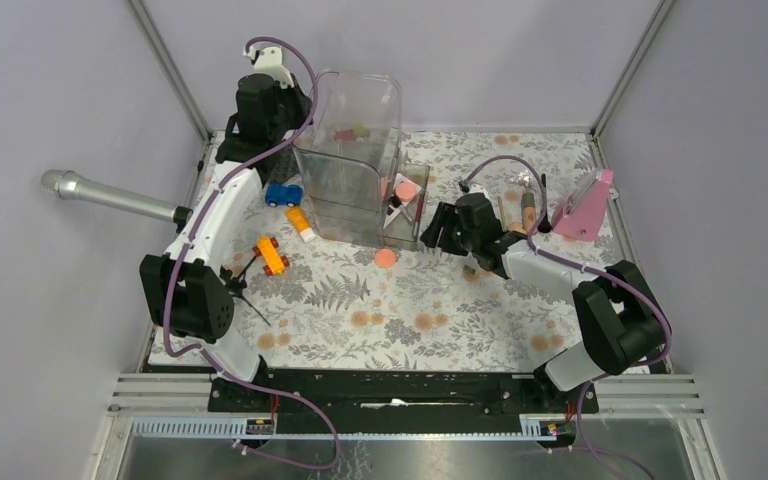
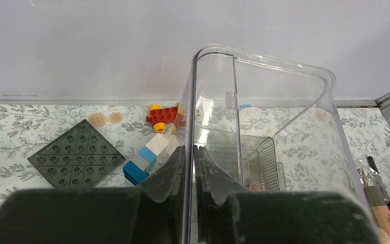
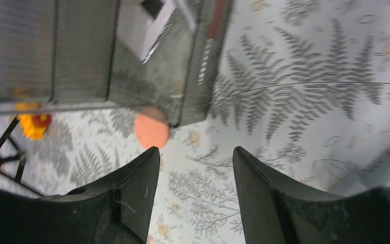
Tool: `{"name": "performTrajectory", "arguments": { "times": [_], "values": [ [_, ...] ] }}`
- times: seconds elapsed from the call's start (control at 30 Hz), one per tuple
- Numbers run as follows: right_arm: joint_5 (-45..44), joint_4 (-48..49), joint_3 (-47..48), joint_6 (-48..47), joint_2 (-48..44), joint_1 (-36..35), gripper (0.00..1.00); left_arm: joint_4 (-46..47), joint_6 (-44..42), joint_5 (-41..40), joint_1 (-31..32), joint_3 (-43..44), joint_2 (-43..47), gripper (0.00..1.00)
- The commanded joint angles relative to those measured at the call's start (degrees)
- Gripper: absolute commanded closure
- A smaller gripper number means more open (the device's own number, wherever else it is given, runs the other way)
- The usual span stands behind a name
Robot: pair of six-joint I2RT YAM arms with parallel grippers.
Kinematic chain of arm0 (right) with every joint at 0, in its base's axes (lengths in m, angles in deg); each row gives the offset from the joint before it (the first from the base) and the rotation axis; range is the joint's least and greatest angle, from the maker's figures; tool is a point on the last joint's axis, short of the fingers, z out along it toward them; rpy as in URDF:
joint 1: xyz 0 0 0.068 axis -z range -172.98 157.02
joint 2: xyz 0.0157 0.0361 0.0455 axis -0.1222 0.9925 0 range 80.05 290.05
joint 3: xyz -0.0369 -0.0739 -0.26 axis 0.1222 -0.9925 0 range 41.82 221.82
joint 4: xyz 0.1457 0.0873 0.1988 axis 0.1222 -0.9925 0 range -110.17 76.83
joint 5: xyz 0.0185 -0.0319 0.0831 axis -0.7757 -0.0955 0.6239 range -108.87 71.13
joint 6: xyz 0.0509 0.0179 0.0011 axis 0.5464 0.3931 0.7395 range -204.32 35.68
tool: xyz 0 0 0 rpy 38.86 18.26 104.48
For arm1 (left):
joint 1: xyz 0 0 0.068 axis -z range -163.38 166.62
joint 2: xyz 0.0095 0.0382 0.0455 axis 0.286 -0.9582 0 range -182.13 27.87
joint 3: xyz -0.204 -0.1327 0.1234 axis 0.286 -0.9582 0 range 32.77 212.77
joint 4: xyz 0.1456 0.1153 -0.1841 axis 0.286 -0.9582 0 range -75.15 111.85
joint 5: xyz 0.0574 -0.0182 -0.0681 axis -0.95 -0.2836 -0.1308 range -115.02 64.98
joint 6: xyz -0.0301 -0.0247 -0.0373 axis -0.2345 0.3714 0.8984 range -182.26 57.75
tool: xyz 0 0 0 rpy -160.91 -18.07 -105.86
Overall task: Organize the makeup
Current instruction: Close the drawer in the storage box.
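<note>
Floral tabletop (image 1: 410,320): two coral discs (image 1: 385,257) (one inside clear organizer (image 1: 345,160)); left gripper (image 2: 189,155) clamps its wall, right gripper (image 3: 195,157) parted.

Two coral discs (image 1: 385,257), one metal pole

Clear, glossy plastic bin (image 2: 284,91). Matt fern-print cloth covers the desk (image 1: 410,310). Pole (image 1: 110,195) is brushed silver metal. Right pincer (image 3: 195,152) is matt black plastic, slightly scuffed. Coral disc (image 3: 151,129) looks matt.
</note>
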Motion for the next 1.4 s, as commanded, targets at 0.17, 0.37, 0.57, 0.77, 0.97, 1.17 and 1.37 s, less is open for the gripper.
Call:
{"name": "performTrajectory", "arguments": {
  "times": [0.17, 0.37, 0.57, 0.77, 0.97, 1.17, 1.37],
  "values": [
    [-23.01, -11.71, 6.38, 2.59, 0.30, -0.35, 0.37, -8.11, -0.66, 1.79, 1.26, -2.56, 0.44, 0.90],
    [-19.58, -10.44, 6.57, -1.10, 0.27, -0.35, 0.36, -8.07, -0.40, 2.53, 1.26, -2.43, 0.14, 0.90],
    [-20.16, -13.34, 10.73, -4.34, 3.50, -0.28, 0.36, -8.12, -0.14, 3.20, 1.26, -2.36, -0.14, 0.90],
    [-21.59, -15.69, 15.55, -5.70, 6.99, -0.34, 0.36, -8.12, -0.23, 3.20, 1.26, -2.33, -0.14, 0.91],
    [-20.04, -16.13, 18.24, -5.65, 11.18, -0.34, 0.36, -8.12, -0.14, 3.63, 1.26, -2.17, -0.35, 0.91],
    [-19.82, -16.48, 19.67, -4.77, 13.75, -0.28, 0.37, -8.12, -0.16, 3.76, 1.26, -2.16, -0.33, 0.91],
    [-21.54, -16.70, 21.91, -6.66, 16.27, -0.35, 0.37, -8.12, 0.04, 4.18, 1.26, -2.21, -0.46, 0.91]
  ]
}}
